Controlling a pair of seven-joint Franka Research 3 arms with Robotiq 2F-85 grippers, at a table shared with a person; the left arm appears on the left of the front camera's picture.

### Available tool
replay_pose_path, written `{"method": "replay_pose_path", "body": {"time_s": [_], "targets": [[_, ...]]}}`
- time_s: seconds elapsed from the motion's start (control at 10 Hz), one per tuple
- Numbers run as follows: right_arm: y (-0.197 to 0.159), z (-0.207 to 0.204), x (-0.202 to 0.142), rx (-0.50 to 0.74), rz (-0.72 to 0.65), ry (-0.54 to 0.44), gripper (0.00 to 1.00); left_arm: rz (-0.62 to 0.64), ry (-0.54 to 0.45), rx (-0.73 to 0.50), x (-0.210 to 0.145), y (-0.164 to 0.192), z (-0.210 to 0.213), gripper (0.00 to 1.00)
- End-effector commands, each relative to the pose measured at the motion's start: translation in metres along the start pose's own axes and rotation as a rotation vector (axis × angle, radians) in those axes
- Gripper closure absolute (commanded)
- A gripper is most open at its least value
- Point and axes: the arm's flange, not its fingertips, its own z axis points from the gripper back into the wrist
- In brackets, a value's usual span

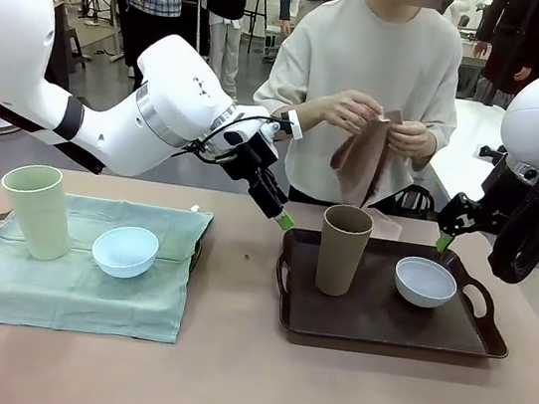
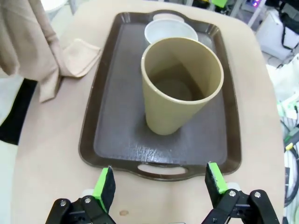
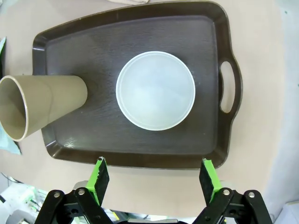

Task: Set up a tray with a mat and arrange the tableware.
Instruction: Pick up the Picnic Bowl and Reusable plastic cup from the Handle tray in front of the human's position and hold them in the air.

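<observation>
Empty, jaws apart: left pincer (image 1: 285, 221) and right pincer (image 1: 443, 242) hung beside tray (image 1: 373, 319).
On tray stood brown tumbler (image 1: 343, 250) and white bowl (image 1: 425, 281); green tumbler (image 1: 37, 212) and blue bowl (image 1: 125, 250) sat on mat (image 1: 55, 298).

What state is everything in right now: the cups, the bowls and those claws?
Green tumbler: upright on the green mat.
Blue bowl: upright on that mat.
Brown tumbler: upright, empty, on the bare brown tray.
White bowl: upright, empty, same tray.
Left claw: open, holding nothing.
Right claw: open, holding nothing.
Cloth: hanging from the person's hands.
</observation>
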Motion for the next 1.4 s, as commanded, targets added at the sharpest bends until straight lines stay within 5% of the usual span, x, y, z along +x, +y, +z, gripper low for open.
{"method": "replay_pose_path", "body": {"time_s": [0.0, 0.3, 0.8, 1.3], "targets": [[-0.001, -0.005, 0.013, 0.02, -0.05, 0.008, 0.0, -0.138, -0.007, -0.02, 0.001, 0.005, -0.015, 0.0], [-0.01, -0.022, 0.019, 0.007, -0.055, -0.007, 0.0, -0.314, -0.084, -0.134, -0.007, 0.016, -0.045, 0.0], [-0.023, -0.043, 0.028, -0.035, 0.02, -0.069, 0.0, -0.234, -0.214, -0.151, -0.018, 0.02, -0.075, 0.0], [-0.041, -0.061, 0.029, -0.006, 0.029, -0.044, 0.0, -0.199, -0.227, -0.134, -0.021, 0.019, -0.101, 0.0]]}}
